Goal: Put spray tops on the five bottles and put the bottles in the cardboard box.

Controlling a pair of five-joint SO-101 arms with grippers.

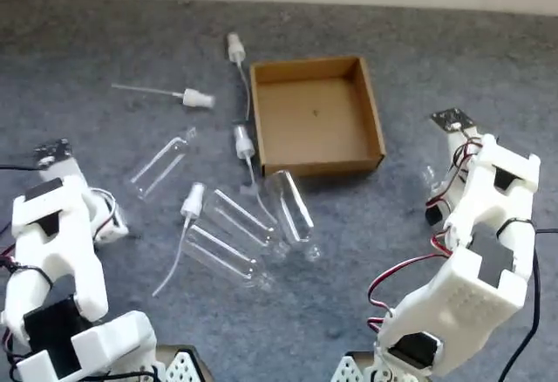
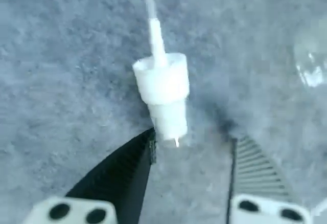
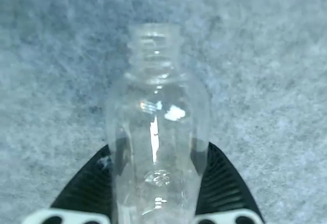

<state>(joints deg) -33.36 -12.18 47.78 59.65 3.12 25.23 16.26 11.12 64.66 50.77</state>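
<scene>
Left wrist view shows me the left gripper (image 2: 193, 141) with its jaws spread wide over the grey table (image 2: 61, 55). A white spray top (image 2: 162, 93) lies on the surface with its head end just between the fingertips. Near the right edge, the right gripper (image 3: 158, 155) is clamped on a clear, uncapped bottle (image 3: 156, 96). The cardboard box (image 1: 377, 129) sits toward the far edge, with loose bottles (image 1: 292, 203) and loose spray tops (image 1: 196, 97) lying beside it.

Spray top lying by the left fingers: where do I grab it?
Probably take the spray top by its wide white collar, coming down from above with the left gripper astride it: it lies flat, and its tube is too thin to pinch.
</scene>
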